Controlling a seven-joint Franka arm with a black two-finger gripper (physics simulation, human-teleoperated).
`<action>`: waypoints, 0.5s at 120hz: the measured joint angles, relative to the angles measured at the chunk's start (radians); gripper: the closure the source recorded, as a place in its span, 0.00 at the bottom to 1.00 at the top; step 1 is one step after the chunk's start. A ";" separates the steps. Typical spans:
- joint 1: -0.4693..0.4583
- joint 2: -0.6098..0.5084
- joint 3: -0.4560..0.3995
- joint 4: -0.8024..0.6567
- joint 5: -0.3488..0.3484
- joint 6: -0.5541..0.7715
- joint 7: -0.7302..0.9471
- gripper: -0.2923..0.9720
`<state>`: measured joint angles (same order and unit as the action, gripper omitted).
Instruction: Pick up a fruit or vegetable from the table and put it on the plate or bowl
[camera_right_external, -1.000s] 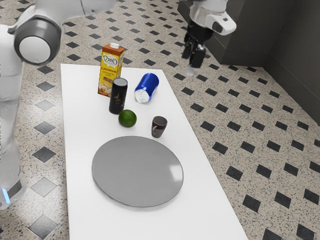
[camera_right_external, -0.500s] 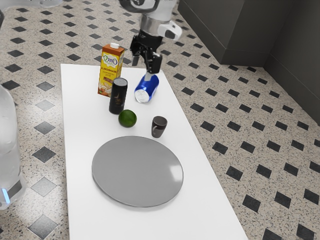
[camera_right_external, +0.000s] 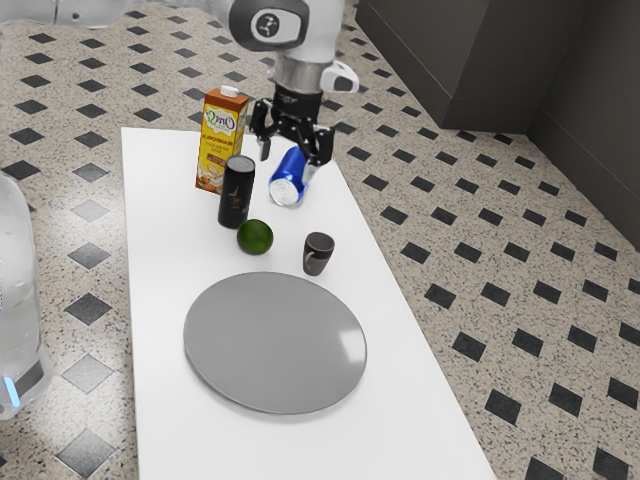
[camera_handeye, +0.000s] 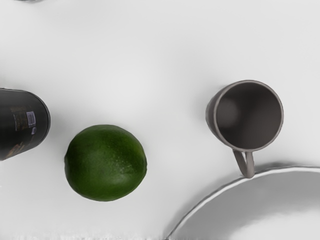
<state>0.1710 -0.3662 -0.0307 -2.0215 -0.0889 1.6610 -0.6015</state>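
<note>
A green lime (camera_right_external: 255, 236) lies on the white table (camera_right_external: 158, 300), between a black can and a dark mug. In the wrist view the lime (camera_handeye: 106, 162) looks round and dark green, a short way from the plate's rim. The grey round plate (camera_right_external: 275, 342) lies nearer the front of the table, and its edge (camera_handeye: 260, 210) curves in beside the mug. My gripper (camera_right_external: 290, 152) hangs open above the back of the table, over the blue can and well behind the lime. Nothing is between its fingers.
A blue can (camera_right_external: 292, 178) lies on its side under my hand. An orange juice carton (camera_right_external: 222, 138) and a black can (camera_right_external: 236, 190) stand to its left in the exterior view. A dark mug (camera_right_external: 318, 252), also in the wrist view (camera_handeye: 246, 116), stands right of the lime.
My arm has swung from beyond the table's far right corner toward the exterior view's left and downward, ending over the blue can. The objects on the table have not moved.
</note>
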 joint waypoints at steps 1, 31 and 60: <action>0.003 -0.003 0.000 -0.003 -0.001 0.001 -0.006 0.23; 0.018 -0.024 0.000 -0.032 -0.035 0.012 -0.194 0.23; 0.055 -0.024 0.002 -0.031 -0.037 0.014 -0.326 0.23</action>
<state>0.2262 -0.3906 -0.0290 -2.0529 -0.1261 1.6751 -0.9270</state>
